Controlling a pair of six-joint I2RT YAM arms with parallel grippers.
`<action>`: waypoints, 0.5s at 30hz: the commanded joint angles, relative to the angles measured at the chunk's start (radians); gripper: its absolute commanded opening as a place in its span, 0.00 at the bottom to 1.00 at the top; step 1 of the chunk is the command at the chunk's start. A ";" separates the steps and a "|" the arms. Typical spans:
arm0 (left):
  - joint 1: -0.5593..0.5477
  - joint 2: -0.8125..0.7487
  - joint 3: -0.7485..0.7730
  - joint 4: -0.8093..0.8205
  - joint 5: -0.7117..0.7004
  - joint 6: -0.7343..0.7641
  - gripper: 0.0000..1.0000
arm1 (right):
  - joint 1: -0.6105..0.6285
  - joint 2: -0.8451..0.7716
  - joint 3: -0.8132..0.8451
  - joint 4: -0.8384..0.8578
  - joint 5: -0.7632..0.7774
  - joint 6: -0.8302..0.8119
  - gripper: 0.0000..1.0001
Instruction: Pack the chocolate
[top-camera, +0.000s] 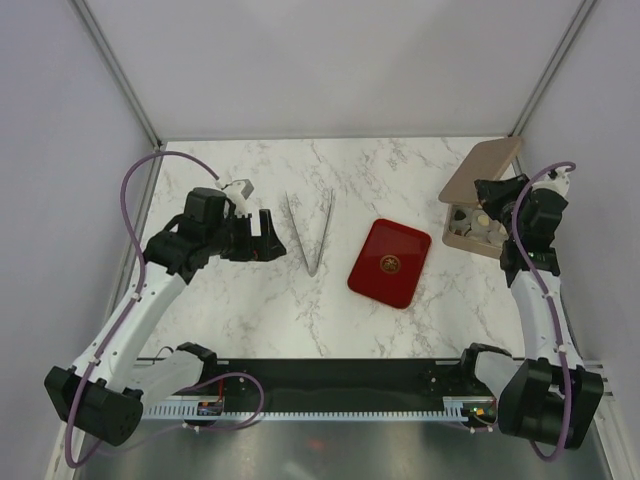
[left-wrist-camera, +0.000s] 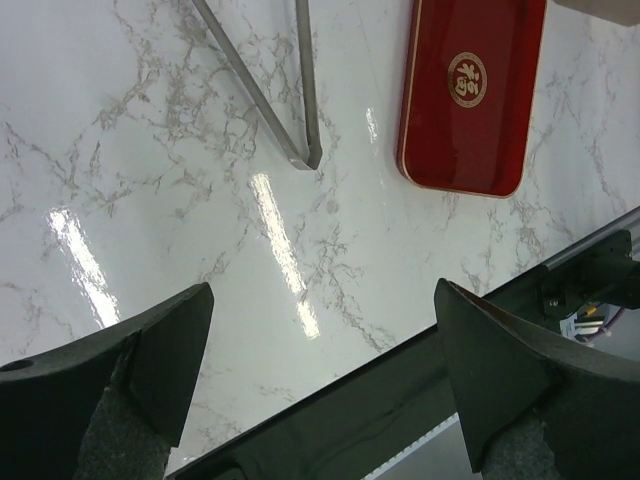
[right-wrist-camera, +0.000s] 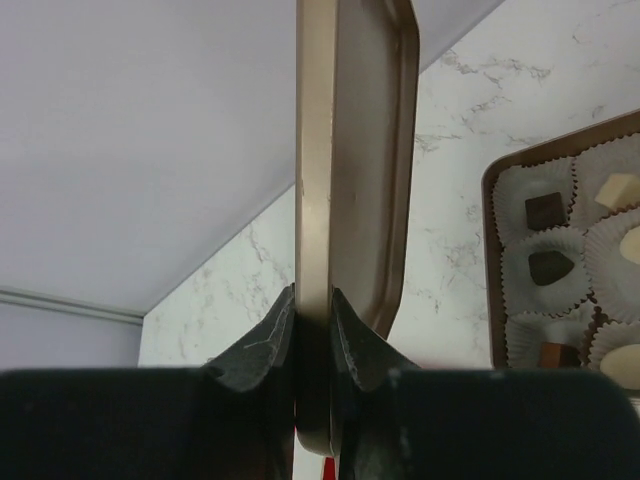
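Lid up, chocolate in its cups: packing looks yet to begin.

The chocolate (right-wrist-camera: 545, 210), dark and cream pieces, sits in white paper cups (right-wrist-camera: 530, 340) inside the box (top-camera: 462, 238), which lies on the desk (top-camera: 250, 310) to the right of the red tray (top-camera: 390, 262). By my reading, moving the chocolate to the red tray is what is left. The right hand (right-wrist-camera: 312, 300) is pressed together on the edge of the gold lid (right-wrist-camera: 355, 150), beyond and right of the tray. The lid stands on edge, its long axis running away from the fingers. The pieces are too small to give a heading. The left hand (left-wrist-camera: 322, 300) is spread and holds nothing, left of the tray past the tongs (top-camera: 308, 235).
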 joint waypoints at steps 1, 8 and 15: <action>-0.001 -0.028 -0.044 0.094 0.042 0.067 1.00 | -0.007 -0.048 -0.042 0.272 0.002 0.140 0.00; -0.003 -0.074 -0.113 0.129 0.065 0.067 1.00 | -0.092 0.082 0.021 0.277 -0.113 0.154 0.00; -0.004 -0.108 -0.116 0.151 0.080 0.044 1.00 | -0.287 0.266 0.104 0.273 -0.507 0.178 0.00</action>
